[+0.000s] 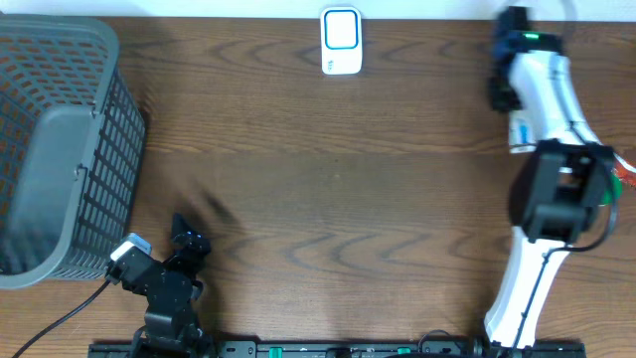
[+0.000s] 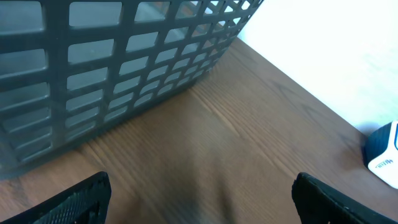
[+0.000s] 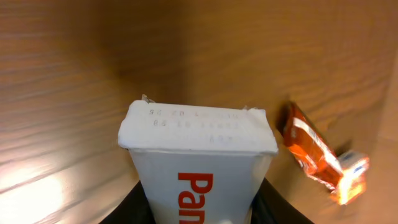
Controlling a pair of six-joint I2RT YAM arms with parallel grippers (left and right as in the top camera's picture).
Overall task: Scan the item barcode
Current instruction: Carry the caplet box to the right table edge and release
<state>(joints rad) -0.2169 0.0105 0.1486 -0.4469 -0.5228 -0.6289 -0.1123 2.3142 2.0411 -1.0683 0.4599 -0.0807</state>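
At the near edge of the table (image 1: 328,179), by the basket (image 1: 124,149), the L gripper (image 2: 199,208) is seen wide open, w/ nothing held. On the R side the R gripper (image 3: 202,211) is closed part-way on the white box (image 3: 199,155). Its long axis is pointed away from the fingers, end flap foremost. No barcode is shown. An orange packet (image 3: 314,155) is seen just beside. The scanner (image 1: 340,40) is placed at mid far edge, left of the R arm (image 1: 542,99), which is judged nearer, so the box should probably be carried leftwards.
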